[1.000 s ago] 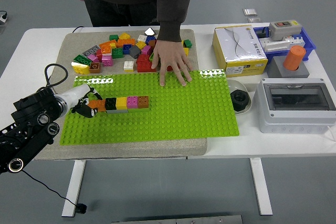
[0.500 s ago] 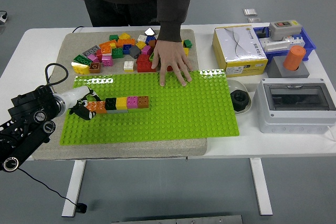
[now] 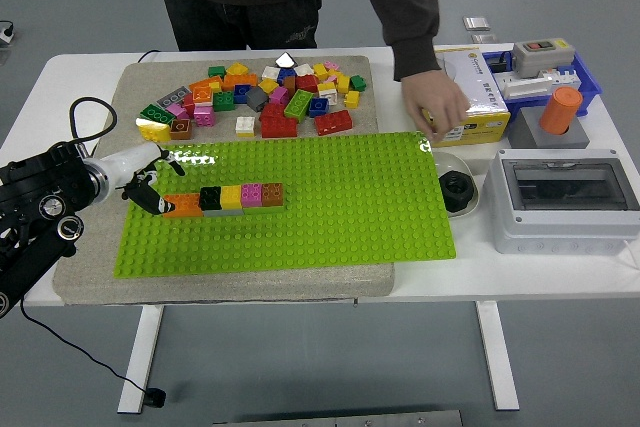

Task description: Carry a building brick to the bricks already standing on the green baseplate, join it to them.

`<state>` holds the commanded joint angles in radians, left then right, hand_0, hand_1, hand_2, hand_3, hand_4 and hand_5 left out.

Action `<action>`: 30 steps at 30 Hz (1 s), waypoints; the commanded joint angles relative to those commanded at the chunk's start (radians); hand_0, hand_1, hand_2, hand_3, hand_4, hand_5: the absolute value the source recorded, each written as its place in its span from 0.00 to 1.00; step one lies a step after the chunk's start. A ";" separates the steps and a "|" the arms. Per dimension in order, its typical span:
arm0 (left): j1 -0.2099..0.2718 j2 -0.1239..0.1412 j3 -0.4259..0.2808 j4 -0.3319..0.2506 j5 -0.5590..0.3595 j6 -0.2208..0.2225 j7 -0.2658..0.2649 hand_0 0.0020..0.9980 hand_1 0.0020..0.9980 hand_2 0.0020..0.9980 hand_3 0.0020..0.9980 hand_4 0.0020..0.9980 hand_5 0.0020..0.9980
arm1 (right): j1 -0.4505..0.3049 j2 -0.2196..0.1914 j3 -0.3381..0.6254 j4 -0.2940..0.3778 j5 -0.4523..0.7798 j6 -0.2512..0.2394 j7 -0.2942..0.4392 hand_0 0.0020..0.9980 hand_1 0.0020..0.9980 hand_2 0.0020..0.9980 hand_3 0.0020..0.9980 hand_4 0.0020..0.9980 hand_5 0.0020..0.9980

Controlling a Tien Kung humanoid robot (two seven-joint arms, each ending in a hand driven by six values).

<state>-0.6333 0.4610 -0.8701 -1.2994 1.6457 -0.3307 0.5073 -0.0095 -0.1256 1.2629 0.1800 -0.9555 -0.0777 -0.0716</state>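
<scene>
A green baseplate (image 3: 340,207) lies on a grey mat. On its left part stands a row of joined bricks (image 3: 230,197): orange, dark, yellow, pink, brown. My left hand (image 3: 148,187) is at the plate's left edge, just left of the orange end brick (image 3: 181,207). Its fingers are spread and hold nothing, and the fingertips come close to that brick. Loose bricks (image 3: 260,97) in many colours are heaped on the mat behind the plate. The right arm is out of view.
A person stands at the far side with a hand (image 3: 435,107) over a yellow and white box (image 3: 470,97). At the right are a blue tray (image 3: 585,77), an orange cylinder (image 3: 565,107), a grey enclosure (image 3: 565,192) and a black round part (image 3: 457,187).
My left hand rose a little, and the orange brick stayed. The person's hand left the baseplate's far edge and moved right to the box.
</scene>
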 joint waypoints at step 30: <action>0.064 0.055 0.062 -0.083 0.003 -0.037 0.035 0.11 0.00 0.03 0.77 0.74 0.00 | 0.001 -0.002 0.004 0.000 -0.003 0.000 0.001 0.64 0.44 0.60 0.72 0.72 0.94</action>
<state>-0.5692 0.5156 -0.8084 -1.3829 1.6491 -0.3679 0.5419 -0.0086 -0.1273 1.2670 0.1800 -0.9583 -0.0779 -0.0710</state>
